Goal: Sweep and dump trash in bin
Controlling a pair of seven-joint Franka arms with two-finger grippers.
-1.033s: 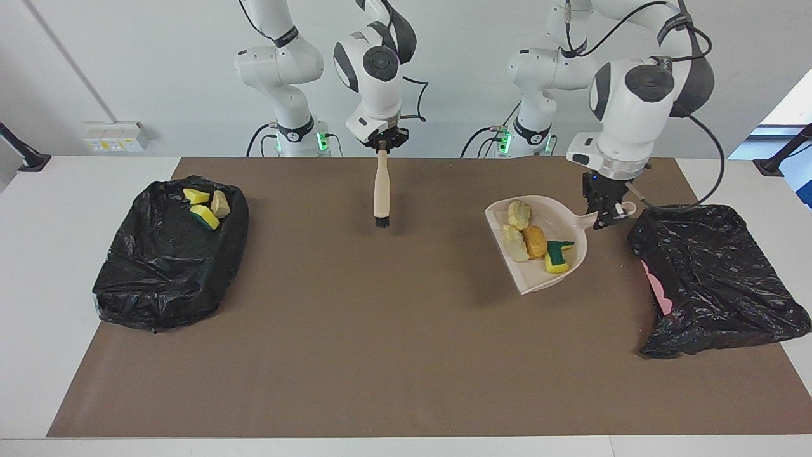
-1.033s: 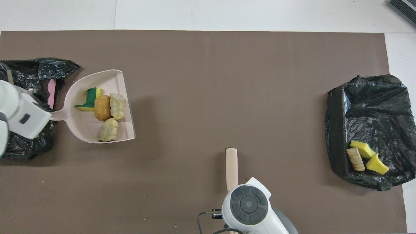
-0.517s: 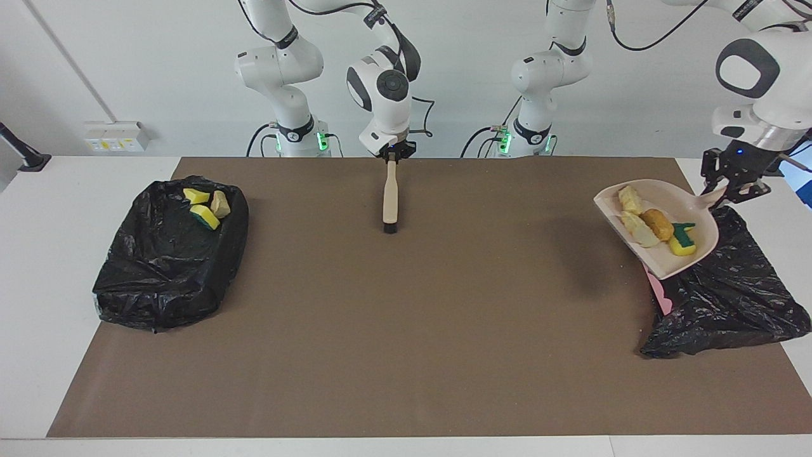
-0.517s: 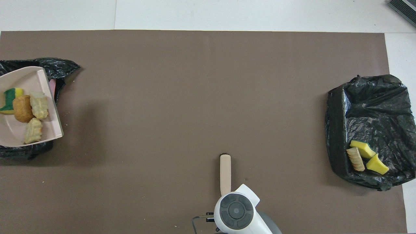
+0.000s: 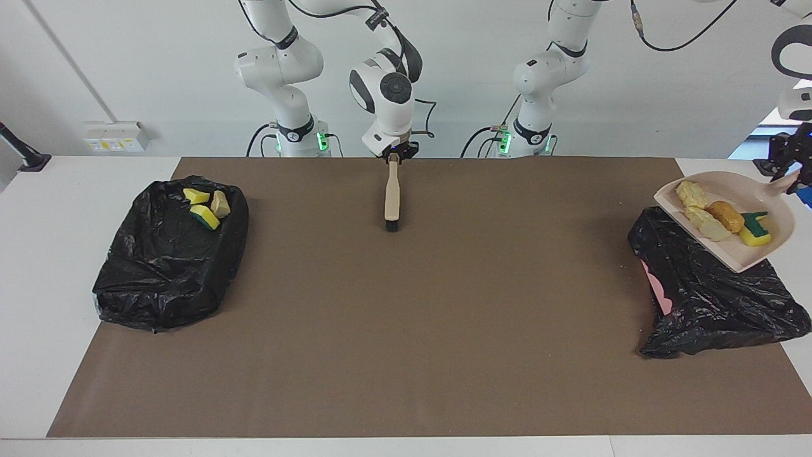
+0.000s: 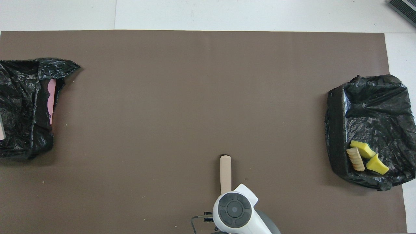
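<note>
1. Clamping the handle of the dustpan (image 5: 771,244), the left end effector (image 5: 788,172) is narrowed onto it, up in the air over the edge of the counter (image 5: 38,254) at the left arm's end.
2. The dustpan is off the counter and tilted, with its open lip lower than its handle, over a bin lined with a black bag (image 5: 710,298).
3. The trash (image 5: 717,219) lies in the pan, just beside that end effector: two pale crumbly chunks, an orange-brown chunk and a yellow sponge scrap with a green back.
4. A pink patch (image 5: 660,295) shows at the bag's side that faces the middle of the counter.
5. The right end effector (image 5: 393,154) is at the handle end of the brush (image 5: 392,197), near the middle of the counter edge nearest the robots. I cannot tell whether it grips the brush.
6. The brush's dark bristles point away from the robots, onto the brown mat (image 5: 406,330).
7. At the edge by the right arm's end sits a second black-bagged bin (image 5: 165,273). In it lie more scraps (image 5: 204,206), two yellow sponge pieces and a tan chunk, in the corner nearest the robots.
</note>
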